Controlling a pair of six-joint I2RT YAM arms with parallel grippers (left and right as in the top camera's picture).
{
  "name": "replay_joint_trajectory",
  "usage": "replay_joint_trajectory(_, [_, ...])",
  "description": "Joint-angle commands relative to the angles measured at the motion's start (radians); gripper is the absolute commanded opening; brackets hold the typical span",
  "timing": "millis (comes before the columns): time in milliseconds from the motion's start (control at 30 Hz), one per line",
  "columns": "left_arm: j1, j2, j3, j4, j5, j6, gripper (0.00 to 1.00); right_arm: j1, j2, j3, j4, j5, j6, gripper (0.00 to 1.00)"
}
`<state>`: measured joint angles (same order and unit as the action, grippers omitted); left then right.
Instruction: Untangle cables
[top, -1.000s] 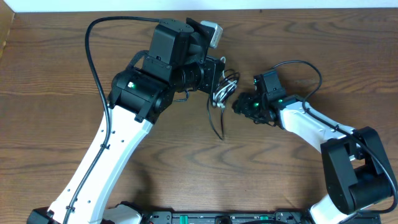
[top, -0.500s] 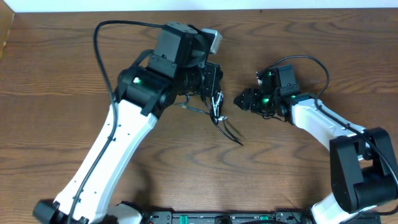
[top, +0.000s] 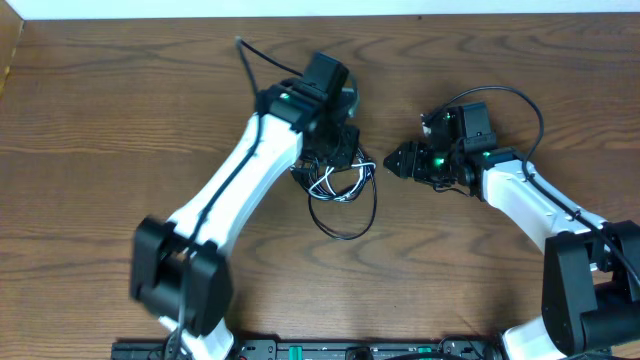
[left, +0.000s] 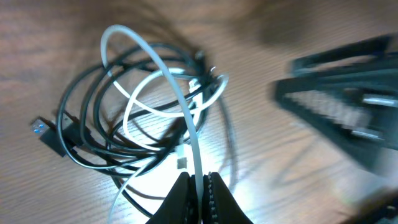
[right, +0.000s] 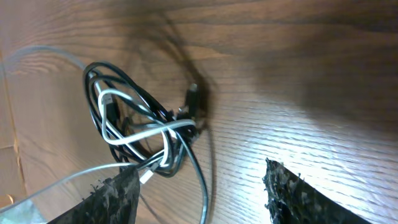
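Thin looped cables (top: 335, 186) (black, white)

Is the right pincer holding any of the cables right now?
No, the right pincer is spread wide open and touches none of the cables.

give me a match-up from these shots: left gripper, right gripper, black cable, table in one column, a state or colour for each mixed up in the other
1. left gripper
2. right gripper
3. black cable
4. table

a. brown wood
b. open, holding nothing
c. shut on a white cable
d. coiled in loops

Pairs: 1-c, 2-b, 3-d, 4-a
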<state>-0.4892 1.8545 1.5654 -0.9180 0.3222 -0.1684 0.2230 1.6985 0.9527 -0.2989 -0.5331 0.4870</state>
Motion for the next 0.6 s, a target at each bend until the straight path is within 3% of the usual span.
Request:
replay_joint_trajectory(0, [0.000,0.070,-0.009,-0.009,-0.026,0.045,0.07,-0.013,-0.015,0.001,-0.012,0.000,-0.033,0.61])
replay_joint_trajectory(300, [0.050,0.023,-0.002,-0.009,-0.182,0.050,0.09,-0.021,-0.015,0.001,-0.032,0.011,-0.055,0.64])
replay_joint_trajectory(433, [0.101,-0.036,-0.002,0.003,-0.181,0.020,0.29,-0.020,-0.014,0.001,-0.014,0.010,-0.055,0.67])
replay_joint_trajectory(500, [0.119,-0.055,-0.002,0.006,-0.180,0.018,0.48,-0.018,-0.014,0.001,0.008,0.002,-0.054,0.67])
replay_joint_trajectory(567, [0.134,-0.066,-0.002,0.005,-0.177,0.001,0.55,-0.010,-0.014,0.001,0.033,-0.001,-0.026,0.67])
